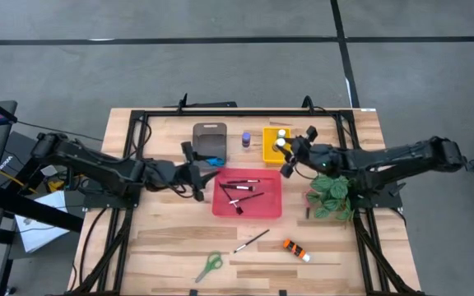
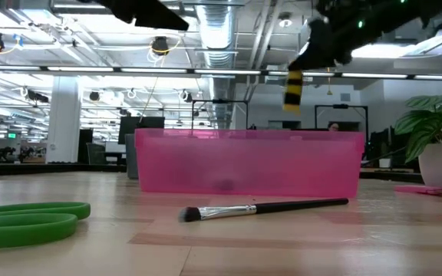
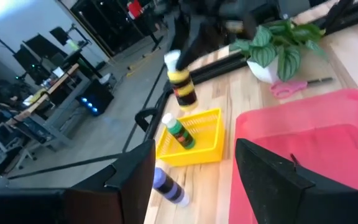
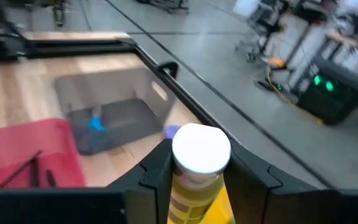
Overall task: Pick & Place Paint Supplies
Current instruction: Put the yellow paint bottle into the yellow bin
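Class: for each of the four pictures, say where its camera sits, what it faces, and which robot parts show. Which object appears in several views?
High: overhead, looking down; both arms, red tray.
Low: table height, facing the tray; brush in front.
Left wrist: behind open left gripper, facing yellow tray.
Right wrist: behind right gripper.
Shared: the held yellow bottle.

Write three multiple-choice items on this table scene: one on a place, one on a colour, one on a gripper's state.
1. Where do the green scissors lie?
A. in the red tray
B. on the bare table, near edge
C. in the grey tray

2. Which colour is the tray holding the green bottle?
A. yellow
B. grey
C. red

3. The right gripper is:
A. open and empty
B. shut on the yellow bottle
C. out of view

Answers: 1 B, scissors lie on bare wood; 2 A, yellow rim surrounds it; 3 B, fingers clamp its sides.
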{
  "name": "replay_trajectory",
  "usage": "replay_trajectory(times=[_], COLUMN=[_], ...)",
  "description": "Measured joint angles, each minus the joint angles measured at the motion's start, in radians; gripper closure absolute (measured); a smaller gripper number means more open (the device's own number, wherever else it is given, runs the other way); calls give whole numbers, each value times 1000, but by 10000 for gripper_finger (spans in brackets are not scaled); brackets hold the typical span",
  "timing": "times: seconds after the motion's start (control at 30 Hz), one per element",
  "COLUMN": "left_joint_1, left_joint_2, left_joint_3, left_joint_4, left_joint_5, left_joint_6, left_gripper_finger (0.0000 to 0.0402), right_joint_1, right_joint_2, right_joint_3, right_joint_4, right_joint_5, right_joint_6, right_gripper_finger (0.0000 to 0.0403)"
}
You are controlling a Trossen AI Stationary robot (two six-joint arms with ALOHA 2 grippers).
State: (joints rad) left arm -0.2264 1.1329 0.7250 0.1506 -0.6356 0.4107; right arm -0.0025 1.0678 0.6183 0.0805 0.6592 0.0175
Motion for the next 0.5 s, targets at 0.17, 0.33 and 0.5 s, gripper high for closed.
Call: replay_trajectory(times=[0.17,0.33,0.5], left_joint_1=[0,0,0], left_joint_2=[-51,-61,-57], left_joint_3=[-48,-54,-54], left_joint_4=[47,45,42], left_joint_5=[3,3,3], left_joint_6=[2,0,0], left_gripper_finger=[186,190,196], right_joint_1=[-86,-90,-97], right_joint_2=[37,87,130], right_joint_3=[-41,-65,-68], right_joint_4=[26,69,75], right_joint_5=[-3,-9,-4], right_joint_6=[89,148,214], right_gripper_finger=[293,293,293])
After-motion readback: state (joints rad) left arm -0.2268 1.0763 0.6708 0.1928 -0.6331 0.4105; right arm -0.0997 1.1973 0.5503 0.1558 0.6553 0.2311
